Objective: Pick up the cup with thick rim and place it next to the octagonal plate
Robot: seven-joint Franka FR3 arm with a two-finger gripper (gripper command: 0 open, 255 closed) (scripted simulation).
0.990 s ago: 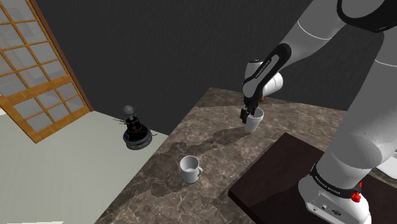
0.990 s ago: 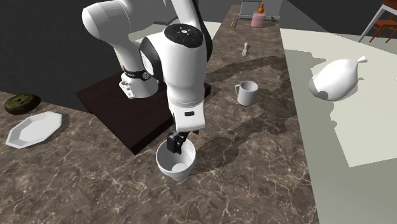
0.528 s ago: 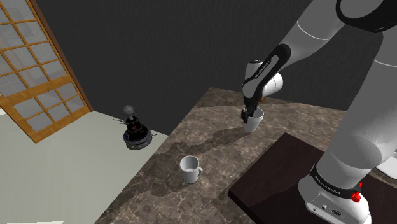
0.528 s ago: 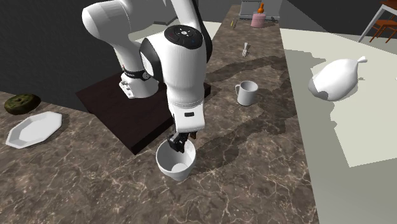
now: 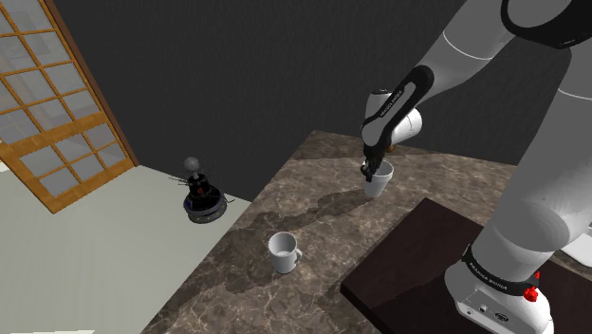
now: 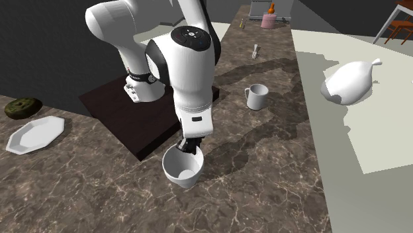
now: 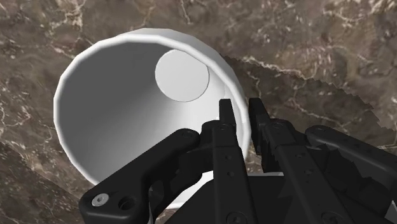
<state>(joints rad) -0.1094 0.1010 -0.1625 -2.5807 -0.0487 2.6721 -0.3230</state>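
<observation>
Gripping the white thick-rimmed cup (image 6: 180, 169) with the claw (image 6: 187, 147): closed tight on the cup's wall, one finger inside the bowl and the other outside, as seen plainly in the wrist view. Pinched at the far side of the rim in the second exterior view, so hangs mostly to the near side of the claw, mouth up, with no handle to mind. Sits over the marbled desk (image 6: 265, 179), just off the near corner of the dark slab (image 6: 109, 106) under the arm. Cannot tell whether resting on the desk or just clear of it.

For the coming move, look to the second exterior view's left. Find there the octagonal plate (image 6: 34, 134), white and flat on the desk, well apart from the claw, past the slab. Calls for carrying the cup leftward along the slab's near edge. Runs longest roughly left to right, that plate, and leaves bare desk on its near and right sides. Likeliest to suit: the right side, nearest the claw. Worth steering clear of the dark green round thing (image 6: 21, 106) just beyond the plate. Can ignore the handled mug (image 6: 257, 96), far off to the right.
</observation>
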